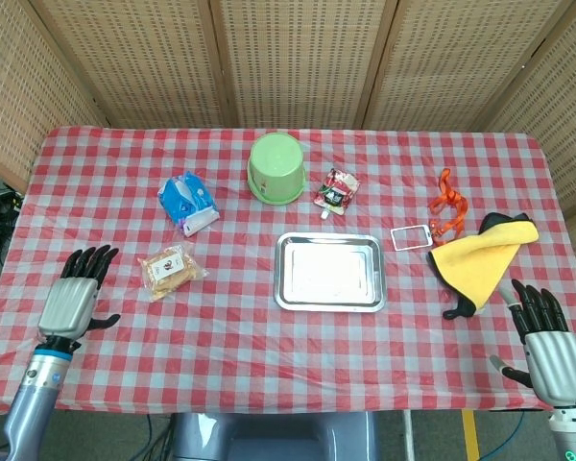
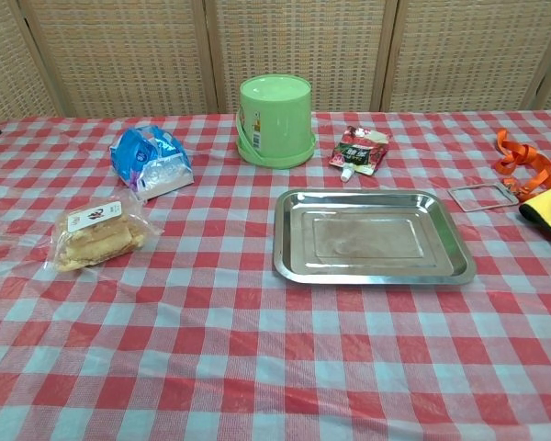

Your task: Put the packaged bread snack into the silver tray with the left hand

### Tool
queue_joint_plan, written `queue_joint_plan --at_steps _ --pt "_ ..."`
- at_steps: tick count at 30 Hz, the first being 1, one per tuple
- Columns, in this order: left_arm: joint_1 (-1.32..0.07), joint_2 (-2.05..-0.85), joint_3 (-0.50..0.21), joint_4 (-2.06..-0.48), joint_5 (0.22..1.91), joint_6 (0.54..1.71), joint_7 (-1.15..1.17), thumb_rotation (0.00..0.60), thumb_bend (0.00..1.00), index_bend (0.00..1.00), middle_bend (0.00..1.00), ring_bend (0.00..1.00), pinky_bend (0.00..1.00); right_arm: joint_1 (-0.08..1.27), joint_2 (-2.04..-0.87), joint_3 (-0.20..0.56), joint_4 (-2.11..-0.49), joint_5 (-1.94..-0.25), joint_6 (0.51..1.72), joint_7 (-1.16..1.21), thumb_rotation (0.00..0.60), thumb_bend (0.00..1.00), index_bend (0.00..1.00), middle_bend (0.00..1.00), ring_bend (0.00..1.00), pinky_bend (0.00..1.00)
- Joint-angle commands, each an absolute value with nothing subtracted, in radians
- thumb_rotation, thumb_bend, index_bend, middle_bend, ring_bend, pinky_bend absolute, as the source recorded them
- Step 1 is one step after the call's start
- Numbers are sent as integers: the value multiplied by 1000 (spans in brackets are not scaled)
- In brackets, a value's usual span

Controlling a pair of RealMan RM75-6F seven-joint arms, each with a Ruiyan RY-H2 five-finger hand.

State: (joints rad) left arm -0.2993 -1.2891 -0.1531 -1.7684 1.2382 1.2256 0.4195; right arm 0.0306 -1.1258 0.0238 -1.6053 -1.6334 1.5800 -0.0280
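The packaged bread snack (image 1: pixel 169 270) (image 2: pixel 95 236) lies in clear wrap on the checked cloth, left of the silver tray (image 1: pixel 328 302) (image 2: pixel 372 272), which has nothing in it. My left hand (image 1: pixel 73 297) hovers over the table's left part, fingers spread, a short way left of the snack and holding nothing. At the front right corner my right hand (image 1: pixel 544 341) is also spread and holds nothing. In the chest view only a dark tip shows at the left edge.
An upturned green bucket (image 1: pixel 276 166) stands behind the tray, with a blue packet (image 1: pixel 187 202) to its left and a red pouch (image 1: pixel 336 189) to its right. A card holder (image 1: pixel 412 236), an orange lanyard (image 1: pixel 446 208) and a yellow cloth (image 1: pixel 480 256) lie at the right.
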Motion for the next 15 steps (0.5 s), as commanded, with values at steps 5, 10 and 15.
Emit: queue_joint_plan --at_steps 5,10,15 --pt "-475 -1359 -271 -1790 926 1091 637 600 38 15 0 0 0 34 -1117 27 -1608 -1620 1568 -9 600 89 34 0 0 0" --pt "-570 -1400 -313 -1777 706 1059 733 600 35 13 0 0 0 35 -1113 22 -1613 -1634 1573 1 600 89 34 0 0 0" --pt "-656 -1433 -328 -1750 544 1060 814 600 35 1 0 0 0 35 -1110 19 -1614 -1640 1572 9 600 89 34 0 0 0"
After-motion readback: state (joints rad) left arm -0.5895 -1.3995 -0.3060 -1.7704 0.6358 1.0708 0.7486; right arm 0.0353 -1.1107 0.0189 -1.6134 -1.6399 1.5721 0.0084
